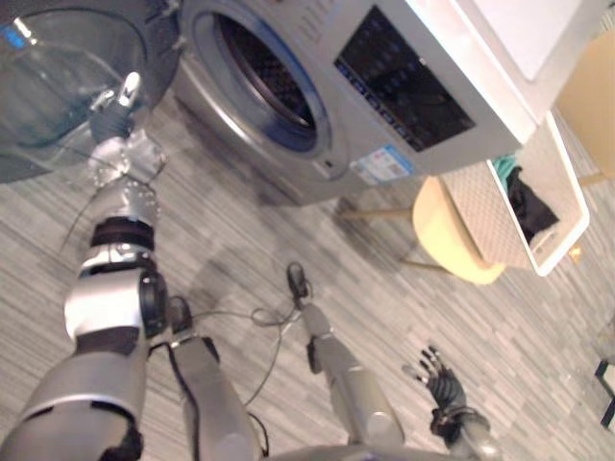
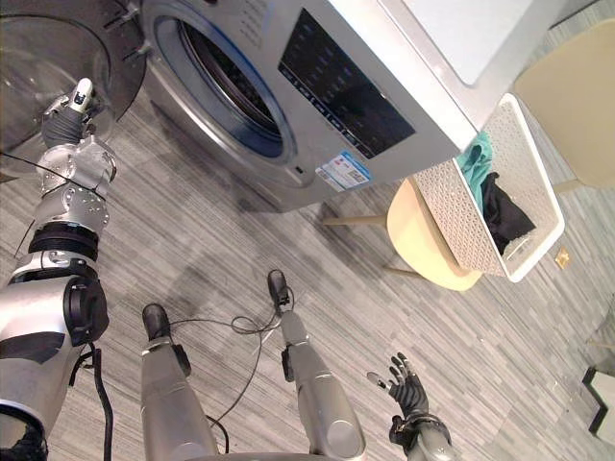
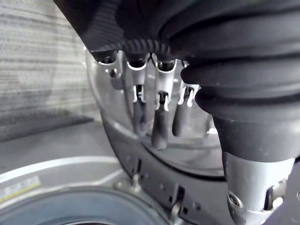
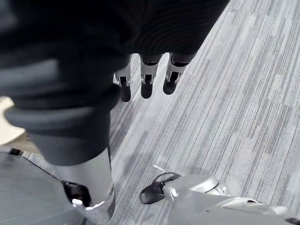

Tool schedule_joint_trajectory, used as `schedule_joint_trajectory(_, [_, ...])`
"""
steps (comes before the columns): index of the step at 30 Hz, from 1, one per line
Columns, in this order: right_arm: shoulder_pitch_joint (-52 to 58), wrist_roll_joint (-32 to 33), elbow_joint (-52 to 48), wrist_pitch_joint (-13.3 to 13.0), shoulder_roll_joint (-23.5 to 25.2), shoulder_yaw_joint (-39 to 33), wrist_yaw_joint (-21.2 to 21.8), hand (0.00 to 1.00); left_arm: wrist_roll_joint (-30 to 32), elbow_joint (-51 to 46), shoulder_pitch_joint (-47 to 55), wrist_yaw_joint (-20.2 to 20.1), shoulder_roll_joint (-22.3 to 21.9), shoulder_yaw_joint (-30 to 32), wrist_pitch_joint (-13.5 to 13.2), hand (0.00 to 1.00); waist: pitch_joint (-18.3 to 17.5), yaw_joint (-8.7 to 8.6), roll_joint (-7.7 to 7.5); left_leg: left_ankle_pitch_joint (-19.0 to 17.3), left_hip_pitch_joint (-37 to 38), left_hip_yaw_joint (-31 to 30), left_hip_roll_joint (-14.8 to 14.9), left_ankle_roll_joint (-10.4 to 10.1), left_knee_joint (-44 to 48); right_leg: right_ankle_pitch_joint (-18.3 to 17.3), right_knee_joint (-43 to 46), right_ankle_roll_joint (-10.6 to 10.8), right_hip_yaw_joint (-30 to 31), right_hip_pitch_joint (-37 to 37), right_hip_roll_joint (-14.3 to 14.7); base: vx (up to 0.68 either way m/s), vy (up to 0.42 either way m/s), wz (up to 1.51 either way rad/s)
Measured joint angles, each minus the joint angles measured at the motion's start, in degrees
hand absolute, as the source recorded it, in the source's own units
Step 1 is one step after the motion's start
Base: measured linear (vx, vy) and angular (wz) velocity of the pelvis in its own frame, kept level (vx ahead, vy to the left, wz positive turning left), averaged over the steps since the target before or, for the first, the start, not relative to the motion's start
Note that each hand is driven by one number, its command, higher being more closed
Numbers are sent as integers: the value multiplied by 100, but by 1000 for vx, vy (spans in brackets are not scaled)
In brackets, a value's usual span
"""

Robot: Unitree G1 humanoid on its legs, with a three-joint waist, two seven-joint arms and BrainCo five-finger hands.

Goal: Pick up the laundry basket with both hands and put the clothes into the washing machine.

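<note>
The white laundry basket (image 2: 459,213) rests on a round pale-yellow stool (image 2: 413,240) just right of the washing machine (image 1: 423,58). Inside it lie a teal garment (image 2: 476,158) and a black garment (image 2: 502,216). The machine's drum opening (image 1: 269,77) stands uncovered, its round glass door (image 1: 58,77) swung out to the left. My left hand (image 1: 123,104) is raised against that door, its straight fingers (image 3: 159,122) at the glass. My right hand (image 2: 408,389) hangs low over the floor, well short of the basket, open with fingers spread and holding nothing.
Grey striped carpet (image 1: 288,250) covers the floor between me and the machine. A beige piece of furniture (image 1: 591,96) stands behind the basket at the far right. A dark object (image 1: 607,384) sits at the right edge.
</note>
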Motion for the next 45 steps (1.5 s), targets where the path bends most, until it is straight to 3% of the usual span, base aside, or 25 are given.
schedule_joint_trajectory(7, [12, 35, -361, -15, 21, 67, 17, 0, 37, -276, 399, 99, -141, 215, -58, 0, 87, 100, 126, -12, 190, -69, -103, 31, -19, 21, 0, -37, -140, 235, -85, -26, -1, 11])
schedule_joint_trajectory(15, [3, 37, -230, 2, -117, 102, 110, 0, 123, -506, 1398, 83, -280, 447, -69, 0, 82, 143, 212, 13, 762, 7, -317, 155, -224, -109, 4, -236, -174, 724, -249, -32, 0, 11])
schedule_joint_trajectory(21, [-330, -137, 1045, 125, -153, -459, 62, 0, 422, -452, 3349, -166, -1529, 642, -56, 0, -282, 235, 743, 393, 1976, 210, -857, 298, -1221, -710, 661, -172, -321, 1200, -667, 59, 30, 30])
schedule_joint_trajectory(27, [-743, -489, 2442, 311, -136, -902, -53, 0, 888, 149, 5231, -616, -2433, 368, -34, 0, -987, 213, 1077, 624, 2915, 218, -1385, 495, -2033, -1143, 989, 1, -420, 1695, -1082, 17, 64, 26])
schedule_joint_trajectory(36, [-1005, -705, 3398, 440, -72, -963, -100, 0, 1714, 654, 6519, -959, -2640, 85, 92, 0, -1593, 224, 1131, 732, 3545, -156, -1752, 595, -2552, -1179, 547, 84, -844, 2632, -1475, -9, 53, 29])
schedule_joint_trajectory(41, [-1145, -721, 3748, 455, -73, -960, -146, 0, 1697, 762, 6600, -1042, -2654, 29, 132, 0, -1648, 220, 1214, 804, 3870, -447, -1761, 604, -2571, -1258, 552, 123, -1114, 3064, -1479, 49, -1, 31])
schedule_joint_trajectory(45, [-1179, -918, 3925, 477, -76, -908, -145, 0, 1681, 762, 6588, -1048, -2643, -111, 137, 0, -1613, 167, 1259, 721, 4039, -736, -1763, 585, -2161, -1566, 906, 56, -1420, 3502, -1469, 18, -31, 45])
